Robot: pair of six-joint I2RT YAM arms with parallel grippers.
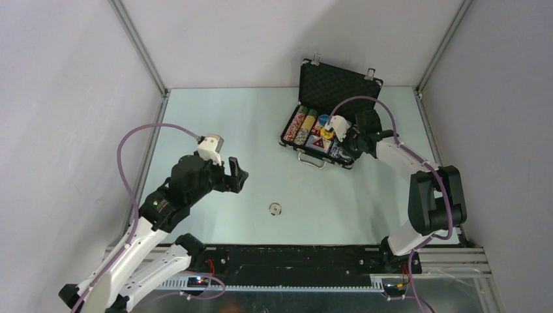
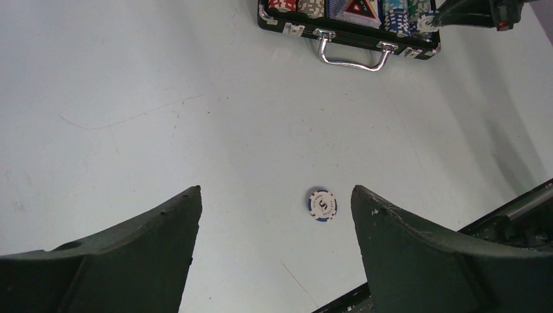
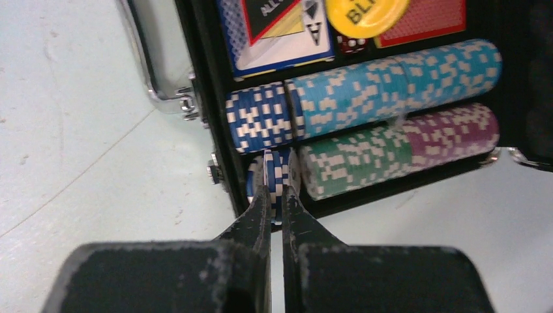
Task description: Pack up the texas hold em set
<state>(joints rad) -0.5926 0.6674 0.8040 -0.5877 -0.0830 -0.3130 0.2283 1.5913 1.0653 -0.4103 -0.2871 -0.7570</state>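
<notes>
The black briefcase (image 1: 338, 85) of the texas hold em set lies open at the back right, with its silver handle (image 2: 352, 62) facing the arms. Inside are rows of chips (image 3: 391, 78), a card deck (image 3: 274, 49), a yellow disc (image 3: 365, 13) and red dice (image 3: 353, 44). At the handle end of the outer row, beside green chips (image 3: 352, 163), my right gripper (image 3: 276, 179) is shut on a blue-and-white chip (image 3: 276, 166) held edge-on. A lone blue-and-white chip (image 1: 275, 209) lies flat on the table. My left gripper (image 2: 276, 195) hangs open to the left of it, the chip (image 2: 322, 205) nearer its right finger.
The case's raised lid leans toward the back wall. Metal frame posts stand at the back corners. A black rail (image 1: 293, 257) runs along the near edge between the arm bases. The right arm (image 1: 430, 195) stands to the right of the case.
</notes>
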